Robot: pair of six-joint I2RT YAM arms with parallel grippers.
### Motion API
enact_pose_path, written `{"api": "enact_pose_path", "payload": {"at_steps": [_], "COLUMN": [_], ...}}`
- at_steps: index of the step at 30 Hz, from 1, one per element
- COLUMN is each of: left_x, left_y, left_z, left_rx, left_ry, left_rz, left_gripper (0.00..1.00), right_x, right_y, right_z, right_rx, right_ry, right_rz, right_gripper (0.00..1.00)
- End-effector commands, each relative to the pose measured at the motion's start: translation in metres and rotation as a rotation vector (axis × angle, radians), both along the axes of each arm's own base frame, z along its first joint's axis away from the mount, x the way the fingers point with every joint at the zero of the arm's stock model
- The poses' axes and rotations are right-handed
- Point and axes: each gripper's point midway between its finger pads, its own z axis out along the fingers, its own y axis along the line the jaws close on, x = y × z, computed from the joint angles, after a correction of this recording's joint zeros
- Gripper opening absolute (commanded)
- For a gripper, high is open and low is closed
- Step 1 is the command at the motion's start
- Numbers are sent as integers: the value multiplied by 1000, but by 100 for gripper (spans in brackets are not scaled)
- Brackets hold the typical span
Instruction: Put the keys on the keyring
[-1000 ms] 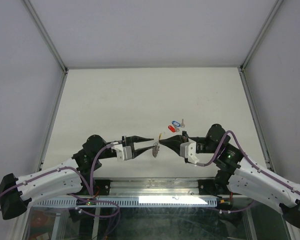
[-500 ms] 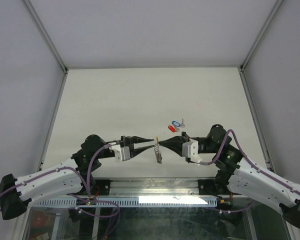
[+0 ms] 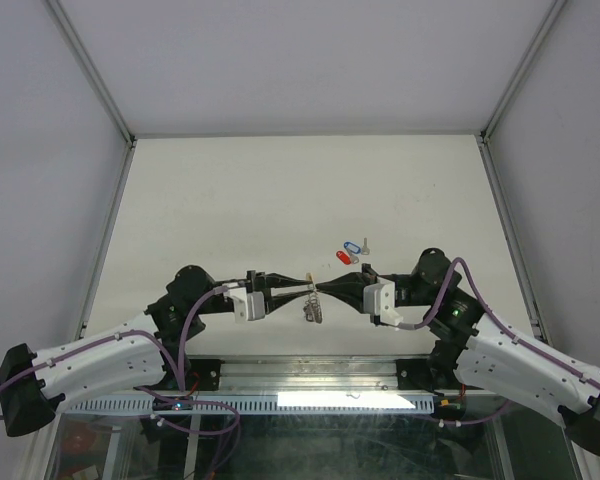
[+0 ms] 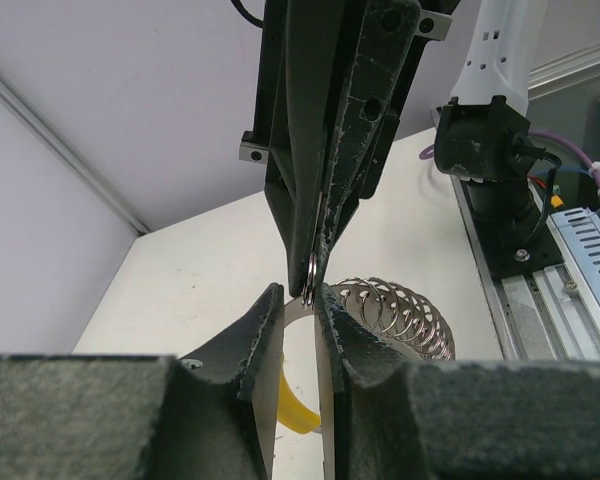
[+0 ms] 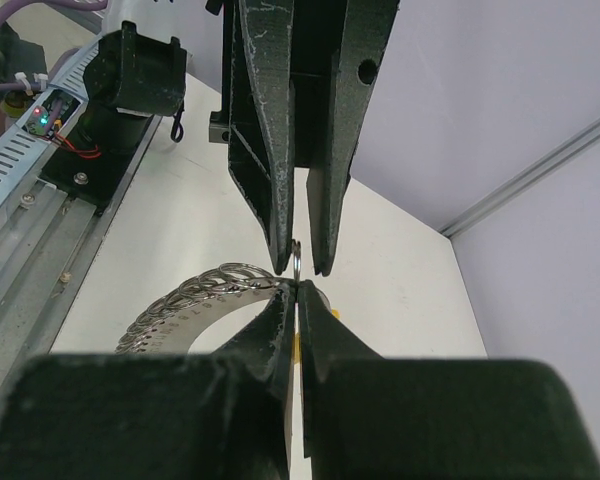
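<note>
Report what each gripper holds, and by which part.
Right gripper: shut on the keyring, pinched at its thin wire rim by the fingertips. Left gripper: holds nothing yet; its jaws stand open around that same rim.

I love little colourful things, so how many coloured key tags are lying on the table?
2: a blue tag and a red tag close beside it, both lying just past the right jaws. Others may be hidden beneath.
</note>
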Motion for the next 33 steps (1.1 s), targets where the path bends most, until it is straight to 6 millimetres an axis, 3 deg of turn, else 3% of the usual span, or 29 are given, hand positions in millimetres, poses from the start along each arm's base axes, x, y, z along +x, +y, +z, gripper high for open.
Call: {"api": "enact_pose_path", "payload": {"at_steps": [1,10,14,17,20,32,33], "left_x": [-6,-4,-2,1,5,24,26], "left_y": [-2,-6,-7,-7,-5,4,4], "left_z": [23,17,18,17,15,12,11], "left_rx": [-34,5,21,43,89,338,363], "left_ry": [-41,-36,-37,-35,-34,5,16], "left_rz": [-31,-35,-27,-14,7,106,112], "left_gripper": [16,12,0,0,0,0,0], "right_x": [-5,-5,-4,-3,-1,-13,6], "right_y": [1,3,4,4,3,-13,-16], "right_z": [26,27,25,23,20,-13,-16], "right_rx": [75,71,66,61,44,2,9], "right_ry": [-46,-45,-42,-41,-36,-2,56], "right_rz": [26,35,38,34,16,16,-106], "right_gripper": [0,0,0,0,9,9,19]}}
